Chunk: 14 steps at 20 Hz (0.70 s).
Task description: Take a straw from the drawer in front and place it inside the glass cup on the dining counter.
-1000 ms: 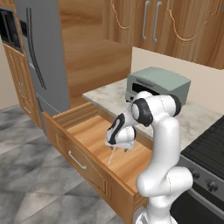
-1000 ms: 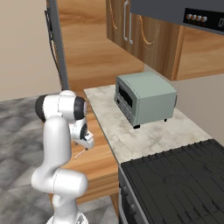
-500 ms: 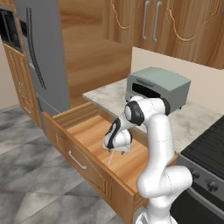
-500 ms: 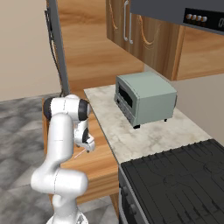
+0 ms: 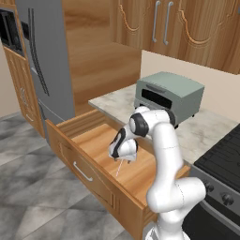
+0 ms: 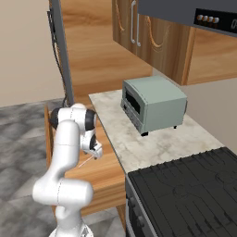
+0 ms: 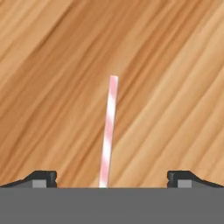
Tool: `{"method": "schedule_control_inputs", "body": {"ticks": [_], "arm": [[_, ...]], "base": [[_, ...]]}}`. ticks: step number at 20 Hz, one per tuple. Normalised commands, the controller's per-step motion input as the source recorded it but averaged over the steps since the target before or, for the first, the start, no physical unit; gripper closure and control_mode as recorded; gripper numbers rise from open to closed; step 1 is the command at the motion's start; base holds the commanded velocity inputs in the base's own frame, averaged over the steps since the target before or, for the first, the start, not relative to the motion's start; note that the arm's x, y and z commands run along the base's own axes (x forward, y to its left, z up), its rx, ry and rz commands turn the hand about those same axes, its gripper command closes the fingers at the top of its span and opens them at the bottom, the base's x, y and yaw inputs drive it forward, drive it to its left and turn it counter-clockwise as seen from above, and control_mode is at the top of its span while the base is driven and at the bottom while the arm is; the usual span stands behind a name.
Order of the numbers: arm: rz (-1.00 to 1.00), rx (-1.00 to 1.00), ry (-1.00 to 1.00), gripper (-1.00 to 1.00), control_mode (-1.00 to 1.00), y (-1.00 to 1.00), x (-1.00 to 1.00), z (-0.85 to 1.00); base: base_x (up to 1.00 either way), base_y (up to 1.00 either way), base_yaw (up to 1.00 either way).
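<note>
The straw [image 7: 107, 135] lies flat on the drawer [image 5: 93, 136] floor, centre frame in our hand view, between our wide-open, empty gripper [image 5: 123, 158]. We have sunk lower over it in the last second, so closing on it looks next.

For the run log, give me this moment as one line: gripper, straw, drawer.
gripper: open, low inside drawer | straw: flat on drawer floor, between the fingertips, not gripped | drawer: pulled out
</note>
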Motion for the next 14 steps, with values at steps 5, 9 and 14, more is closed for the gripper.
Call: {"method": "schedule_control_inputs", "body": {"ticks": [5,9,14], "arm": [[0.0,0.0,0.0,-1.0,-1.0,0.0,0.16,-0.34],[0.0,0.0,0.0,-1.0,-1.0,0.0,0.04,-0.27],[0.0,0.0,0.0,-1.0,-1.0,0.0,0.0,-0.29]], "base": [[0.0,0.0,0.0],[0.0,0.0,0.0],[0.0,0.0,0.0]]}}
